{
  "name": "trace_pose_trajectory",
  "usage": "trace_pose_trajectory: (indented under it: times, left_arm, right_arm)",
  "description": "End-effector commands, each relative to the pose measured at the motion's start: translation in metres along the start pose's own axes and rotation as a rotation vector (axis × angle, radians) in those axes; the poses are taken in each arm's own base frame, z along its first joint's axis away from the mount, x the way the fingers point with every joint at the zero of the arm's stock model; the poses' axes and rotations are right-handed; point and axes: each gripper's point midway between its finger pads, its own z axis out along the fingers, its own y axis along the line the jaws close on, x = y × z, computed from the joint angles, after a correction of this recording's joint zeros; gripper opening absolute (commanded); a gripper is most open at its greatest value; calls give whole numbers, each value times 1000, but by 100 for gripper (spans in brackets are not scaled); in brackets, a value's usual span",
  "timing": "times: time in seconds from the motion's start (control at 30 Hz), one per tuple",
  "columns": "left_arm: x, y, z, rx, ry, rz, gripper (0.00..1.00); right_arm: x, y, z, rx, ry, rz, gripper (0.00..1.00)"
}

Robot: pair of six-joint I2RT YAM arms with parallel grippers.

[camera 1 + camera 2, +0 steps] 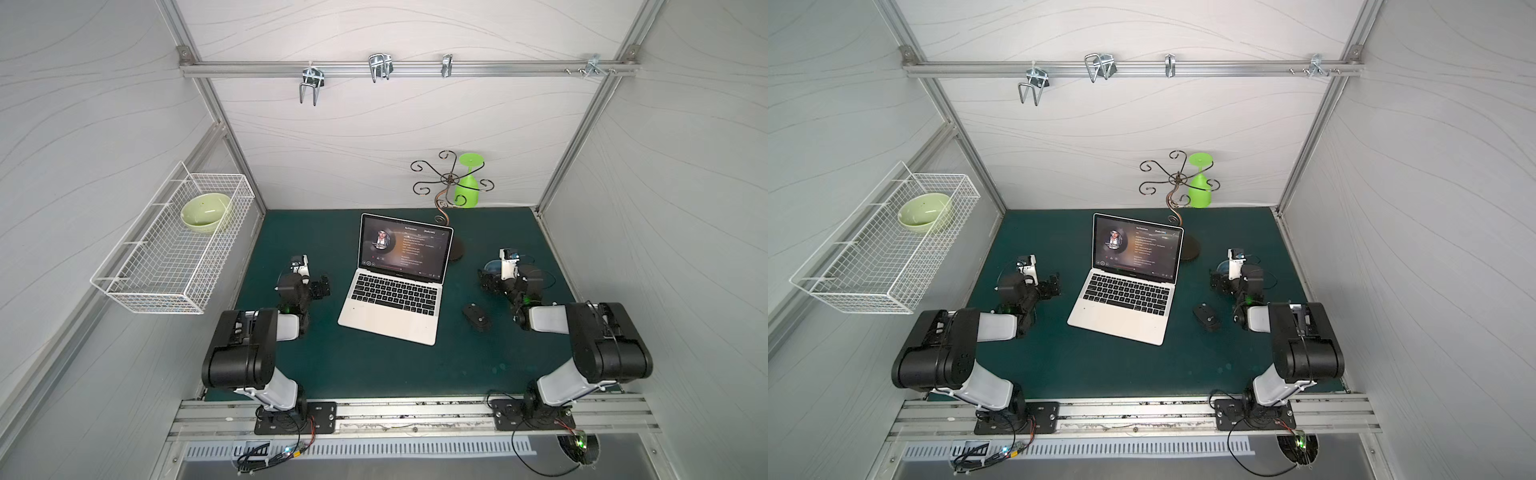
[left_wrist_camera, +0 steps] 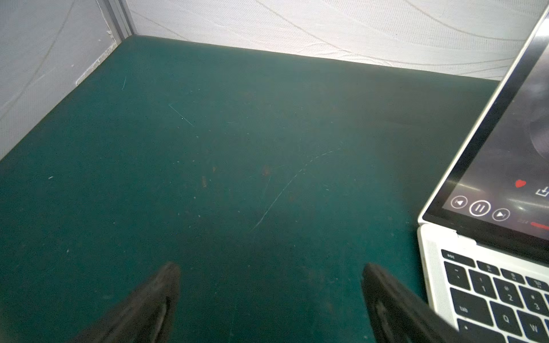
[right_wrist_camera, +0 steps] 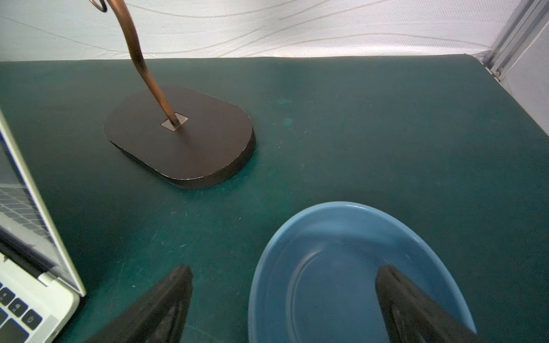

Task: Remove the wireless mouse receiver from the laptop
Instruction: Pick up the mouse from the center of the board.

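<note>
Gaping left gripper (image 2: 271, 267), gaping right gripper (image 3: 285, 268), laptop (image 1: 395, 291) between, black mouse (image 1: 476, 316) only in top views

Mouse (image 1: 476, 316) right of laptop (image 1: 394, 291)

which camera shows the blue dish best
The right wrist view: the blue dish is close and large, rim and inside clear. In both top views only a sliver shows, the rest hidden behind the right arm. The left wrist view shows none of it.

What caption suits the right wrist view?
Right gripper, jaws open, over the edge of a blue bowl, near a dark stand base and the laptop.
</note>
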Motion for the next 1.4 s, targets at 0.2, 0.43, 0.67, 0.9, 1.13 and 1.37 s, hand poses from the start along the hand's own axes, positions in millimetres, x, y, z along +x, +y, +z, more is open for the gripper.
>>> trace_pose_trajectory:
  times: [0.2,0.43,0.67,0.9,1.13,1.37]
  left_arm:
    - [-21,-3,1,6,-61,8,99]
    - [-21,-3,1,3,-62,8,99]
    - [-44,6,-8,-77,13,-35,99]
    - [-77,11,-64,-166,79,-312,99]
    - [-70,-43,-127,77,228,-555,99]
    - [-44,-118,-171,373,341,-473,99]
  right_arm:
    - [3,-1,0,-4,11,1,99]
    - [3,-1,0,-9,10,4,99]
    - [-35,-2,-24,43,116,79,99]
    - [-13,61,-78,-23,418,184,99]
    - [35,88,-142,-101,529,311,99]
    - [63,97,-150,-141,611,359,99]
